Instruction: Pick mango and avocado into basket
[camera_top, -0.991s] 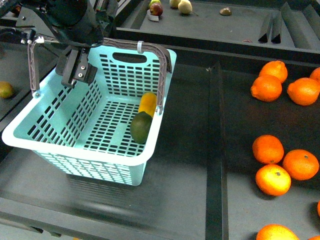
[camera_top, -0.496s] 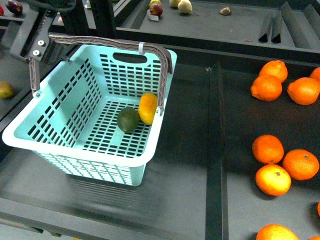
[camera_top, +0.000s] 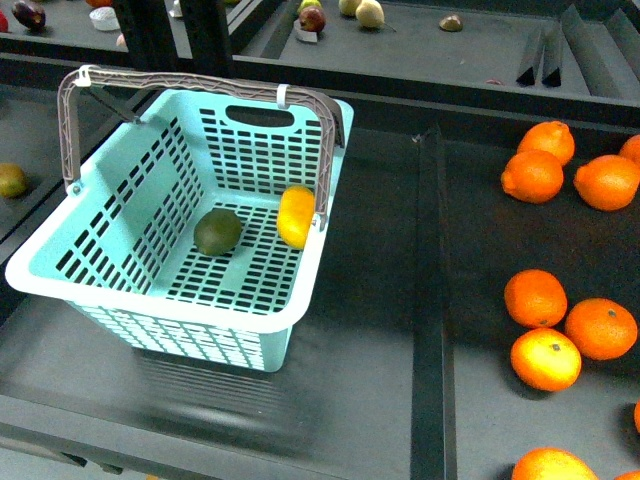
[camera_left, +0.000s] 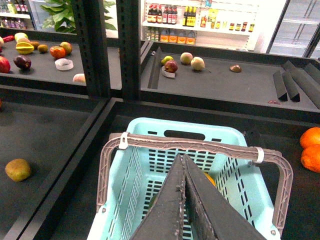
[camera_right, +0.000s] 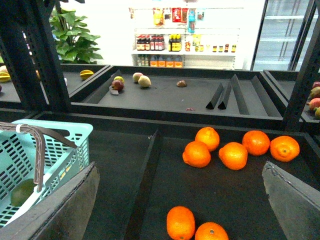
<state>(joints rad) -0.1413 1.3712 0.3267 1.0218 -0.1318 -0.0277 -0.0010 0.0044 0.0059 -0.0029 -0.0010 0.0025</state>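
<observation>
The turquoise basket (camera_top: 150, 300) stands on the dark shelf at the left, its grey-brown handles raised. On its slotted floor lies the dark green avocado (camera_top: 217, 231). The yellow-orange mango (camera_top: 296, 215) rests against the right wall. Neither gripper shows in the front view. In the left wrist view my left gripper (camera_left: 183, 157) is shut and empty, high over the basket (camera_left: 235, 175), and a sliver of the mango (camera_left: 210, 178) peeks past its fingers. My right gripper (camera_right: 180, 170) is open and empty above the tangerine bay, with the basket (camera_right: 65, 150) and avocado (camera_right: 21, 192) off to one side.
Several tangerines (camera_top: 535, 175) lie in the right bay behind a raised divider (camera_top: 432, 300). A back shelf holds pears and apples (camera_top: 370, 12). A small greenish fruit (camera_top: 10, 180) sits left of the basket. Dark uprights (camera_left: 92, 45) stand behind the basket.
The left arm has risen out of the front view. The avocado has rolled left across the basket floor, away from the mango, which has shifted slightly.
</observation>
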